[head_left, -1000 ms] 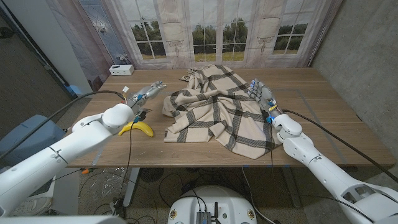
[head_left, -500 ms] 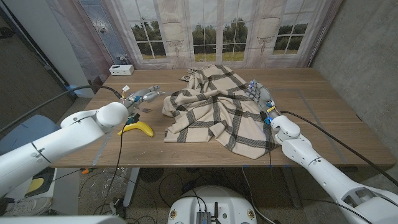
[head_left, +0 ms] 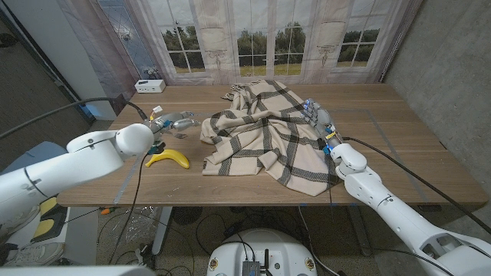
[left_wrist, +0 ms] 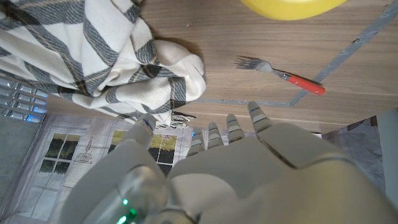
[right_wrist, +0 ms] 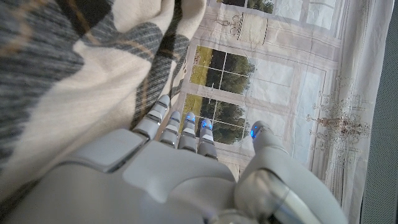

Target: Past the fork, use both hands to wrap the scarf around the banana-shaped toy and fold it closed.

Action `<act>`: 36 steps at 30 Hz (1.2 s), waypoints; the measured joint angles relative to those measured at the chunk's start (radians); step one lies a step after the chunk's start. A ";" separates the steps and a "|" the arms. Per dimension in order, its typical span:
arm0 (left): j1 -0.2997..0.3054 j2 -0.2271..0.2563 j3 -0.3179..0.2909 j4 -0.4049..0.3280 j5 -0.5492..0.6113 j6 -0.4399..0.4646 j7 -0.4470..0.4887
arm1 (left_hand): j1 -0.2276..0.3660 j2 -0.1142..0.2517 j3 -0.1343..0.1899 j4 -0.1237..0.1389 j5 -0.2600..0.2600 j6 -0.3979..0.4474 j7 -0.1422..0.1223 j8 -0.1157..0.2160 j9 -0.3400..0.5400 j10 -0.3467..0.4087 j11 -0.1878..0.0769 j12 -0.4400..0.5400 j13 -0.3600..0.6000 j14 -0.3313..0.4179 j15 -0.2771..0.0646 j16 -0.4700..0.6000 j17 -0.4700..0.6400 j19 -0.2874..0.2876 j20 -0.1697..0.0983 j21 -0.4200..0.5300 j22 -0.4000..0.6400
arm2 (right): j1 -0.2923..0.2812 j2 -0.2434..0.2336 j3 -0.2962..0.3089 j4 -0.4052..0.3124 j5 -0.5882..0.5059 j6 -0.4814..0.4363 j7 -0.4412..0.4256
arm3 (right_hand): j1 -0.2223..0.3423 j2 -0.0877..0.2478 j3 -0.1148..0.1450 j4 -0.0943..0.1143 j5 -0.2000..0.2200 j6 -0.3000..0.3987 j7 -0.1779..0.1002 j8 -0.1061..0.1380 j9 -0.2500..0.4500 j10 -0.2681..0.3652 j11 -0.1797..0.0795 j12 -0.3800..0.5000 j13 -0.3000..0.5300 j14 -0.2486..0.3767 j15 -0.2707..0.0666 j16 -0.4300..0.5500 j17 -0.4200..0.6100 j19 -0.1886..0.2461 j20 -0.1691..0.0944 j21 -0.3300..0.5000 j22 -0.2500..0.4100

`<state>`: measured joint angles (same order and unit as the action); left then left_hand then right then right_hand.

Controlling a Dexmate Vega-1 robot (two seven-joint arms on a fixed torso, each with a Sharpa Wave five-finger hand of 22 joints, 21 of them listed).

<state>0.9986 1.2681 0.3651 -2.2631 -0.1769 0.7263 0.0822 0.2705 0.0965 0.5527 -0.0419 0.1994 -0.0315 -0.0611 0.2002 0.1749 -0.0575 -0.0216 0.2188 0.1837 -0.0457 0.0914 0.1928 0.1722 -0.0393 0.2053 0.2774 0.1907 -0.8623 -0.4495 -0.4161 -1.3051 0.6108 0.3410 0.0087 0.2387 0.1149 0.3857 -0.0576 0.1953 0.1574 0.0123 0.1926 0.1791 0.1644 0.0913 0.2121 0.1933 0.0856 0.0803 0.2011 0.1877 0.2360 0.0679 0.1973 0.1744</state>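
The plaid cream-and-grey scarf (head_left: pixel 265 138) lies crumpled across the table's middle. The yellow banana toy (head_left: pixel 169 158) lies on bare wood to its left, apart from it. A small fork with a red handle (left_wrist: pixel 280 71) lies between the banana (left_wrist: pixel 292 7) and a bunched corner of the scarf (left_wrist: pixel 99 56). My left hand (head_left: pixel 173 123) hovers beyond the banana, left of the scarf, fingers (left_wrist: pixel 231 127) stretched out and holding nothing. My right hand (head_left: pixel 318 116) stands at the scarf's right edge, fingers (right_wrist: pixel 180 124) extended beside the cloth (right_wrist: pixel 81 68) and gripping nothing.
A small white box (head_left: pixel 148 86) sits at the table's back left corner. Grey tape lines (left_wrist: pixel 367 37) mark the wood near the banana. Curtains and a window backdrop (head_left: pixel 253 38) close off the far edge. Bare wood shows right of the scarf.
My left arm has swung outward, drawing the hand a little left, away from the scarf. My right hand has edged slightly farther along the scarf's right side. Banana and scarf have not moved.
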 measured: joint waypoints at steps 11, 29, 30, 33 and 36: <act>-0.102 0.048 0.098 -0.073 0.092 0.155 -0.112 | 0.078 -0.009 0.016 -0.078 -0.015 0.062 -0.004 0.009 0.000 0.055 -0.011 0.008 0.000 0.040 -0.032 0.000 0.000 0.045 -0.002 0.000 -0.005 | -0.001 0.014 -0.011 -0.003 -0.015 0.013 -0.010 | 0.000 0.000 0.000 0.000 0.000 0.000 0.000 0.000 0.000 0.004 0.004 0.000 0.000 0.000 0.000 0.000 0.001 0.000 0.000 0.000 0.000; -0.347 0.047 0.385 -0.128 0.363 0.328 -0.404 | 0.247 -0.030 0.034 -0.142 -0.015 0.178 -0.018 0.017 0.000 0.155 -0.030 0.017 0.000 0.103 -0.061 0.000 0.000 0.095 -0.024 -0.012 -0.005 | -0.002 0.026 -0.019 -0.001 -0.022 0.019 -0.022 | 0.000 0.000 -0.004 -0.004 0.000 0.009 0.002 0.000 0.000 0.003 0.003 0.000 0.000 0.000 0.000 0.000 0.001 0.000 0.000 0.000 0.000; -0.360 0.045 0.404 -0.128 0.363 0.328 -0.404 | 0.256 -0.034 0.034 -0.142 -0.015 0.178 -0.018 0.017 0.000 0.155 -0.030 0.017 0.000 0.106 -0.063 0.000 0.000 0.096 -0.025 -0.012 -0.005 | -0.002 0.026 -0.019 -0.001 -0.022 0.019 -0.022 | 0.000 0.000 -0.004 -0.004 0.000 0.010 0.001 0.000 0.000 0.003 0.003 0.000 0.000 0.000 0.000 0.000 0.001 0.000 0.000 0.000 0.000; -0.390 0.035 0.445 -0.125 0.534 0.376 -0.556 | 0.285 -0.043 0.034 -0.142 -0.015 0.181 -0.020 0.017 0.000 0.164 -0.036 0.017 0.000 0.120 -0.077 0.000 0.000 0.100 -0.029 -0.015 -0.005 | -0.003 0.030 -0.020 -0.002 -0.022 0.019 -0.024 | 0.000 0.000 -0.004 -0.004 0.000 0.011 0.000 0.000 0.000 0.004 0.004 0.000 0.000 0.000 0.000 0.000 0.001 0.000 0.000 0.000 0.000; -0.415 0.024 0.479 -0.117 0.593 0.388 -0.616 | 0.310 -0.050 0.034 -0.142 -0.015 0.186 -0.025 0.017 0.000 0.182 -0.039 0.017 0.000 0.125 -0.083 0.000 0.000 0.107 -0.036 -0.015 -0.005 | -0.004 0.031 -0.020 -0.002 -0.022 0.019 -0.026 | 0.000 0.000 -0.004 -0.004 0.000 0.011 0.000 0.000 0.000 0.013 0.005 0.000 0.000 0.000 0.000 0.000 0.001 0.000 0.000 0.000 0.000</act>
<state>0.5839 1.2926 0.8437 -2.3799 0.4157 1.1141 -0.5337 0.5805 0.0469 0.5871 -0.1837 0.1845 0.1541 -0.0859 0.2176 0.1746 0.1243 -0.0605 0.2354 0.1836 0.0797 0.0084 0.1928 0.1723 0.0679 0.1696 0.2621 0.1860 -0.8663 -0.4187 -0.4364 -1.3072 0.5884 0.3602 -0.0173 0.2387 0.1149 0.3817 -0.0614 0.1953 0.1681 0.0124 0.1926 0.1791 0.1773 0.0964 0.2121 0.1931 0.0855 0.0802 0.2011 0.1886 0.2360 0.0679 0.1973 0.1743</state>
